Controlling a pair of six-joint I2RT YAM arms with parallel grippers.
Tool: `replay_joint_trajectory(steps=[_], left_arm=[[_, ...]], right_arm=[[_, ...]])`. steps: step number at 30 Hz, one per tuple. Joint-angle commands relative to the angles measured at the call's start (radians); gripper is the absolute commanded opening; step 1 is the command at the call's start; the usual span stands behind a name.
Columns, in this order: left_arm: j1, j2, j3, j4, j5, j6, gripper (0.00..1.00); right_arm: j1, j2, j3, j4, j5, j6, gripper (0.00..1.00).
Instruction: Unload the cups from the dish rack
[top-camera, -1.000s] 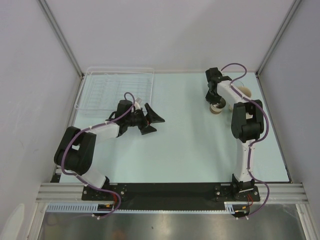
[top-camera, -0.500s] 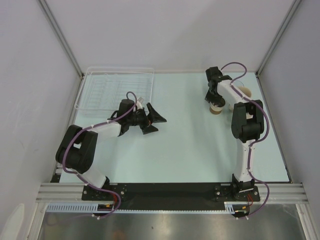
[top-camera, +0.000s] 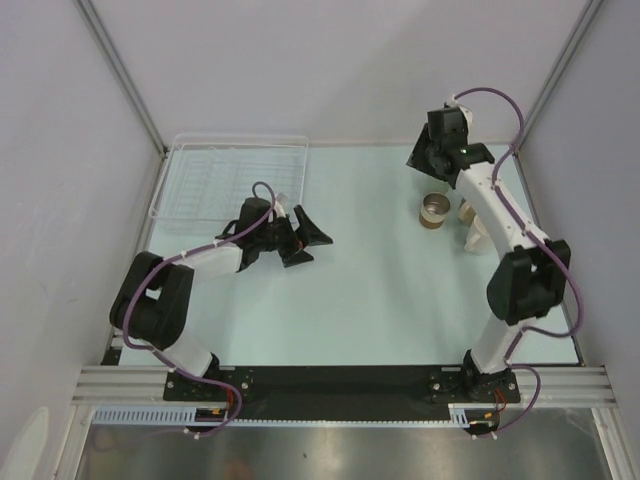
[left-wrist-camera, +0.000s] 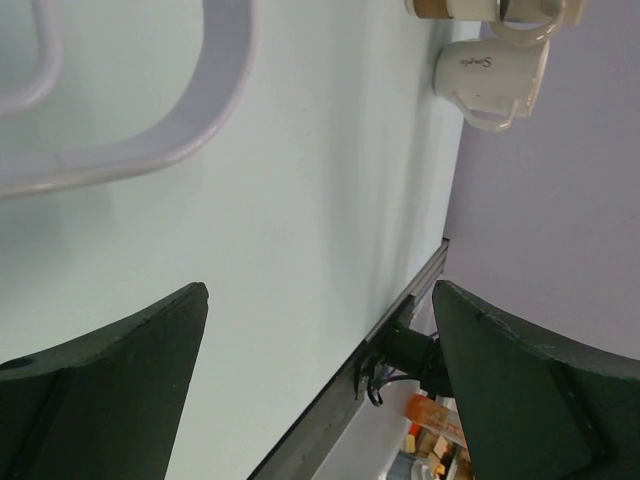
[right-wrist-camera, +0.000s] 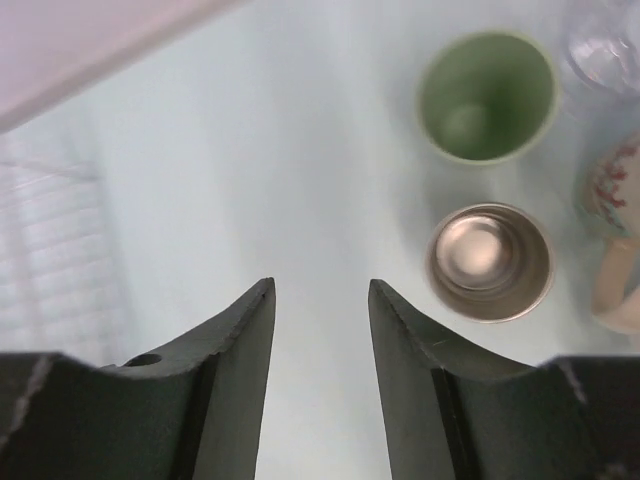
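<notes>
Right claw (right-wrist-camera: 320, 300) apart, empty; left claw (left-wrist-camera: 320, 300) wide apart. Only right wrist view shows pale green cup (right-wrist-camera: 487, 95) beside brown cup (right-wrist-camera: 490, 262).

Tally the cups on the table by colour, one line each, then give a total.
Pale green cup: 1
Brown cup with a shiny inside: 1
Clear glass: 1
Beige patterned mug: 1
White mug: 1
Total: 5
</notes>
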Motion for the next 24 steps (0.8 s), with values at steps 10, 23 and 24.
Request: replay_joint_trajectory(steps=[10, 23, 24], left_arm=[[-0.134, -0.213, 0.142, -0.453, -0.534, 0.357, 1.00], [-0.283, -0.438, 0.064, -0.611, -0.913, 0.400, 1.00], [-0.289, -0.443, 0.056, -0.621, -0.926, 0.395, 1.00]], right_arm=[[0.399, -0.511, -0.497, 0.313, 0.060, -0.153, 0.65], [0.684, -0.712, -0.866, 0.356, 0.203, -0.039, 1.00], [0.689, -0.722, -0.872, 0.358, 0.205, -0.036, 1.00]])
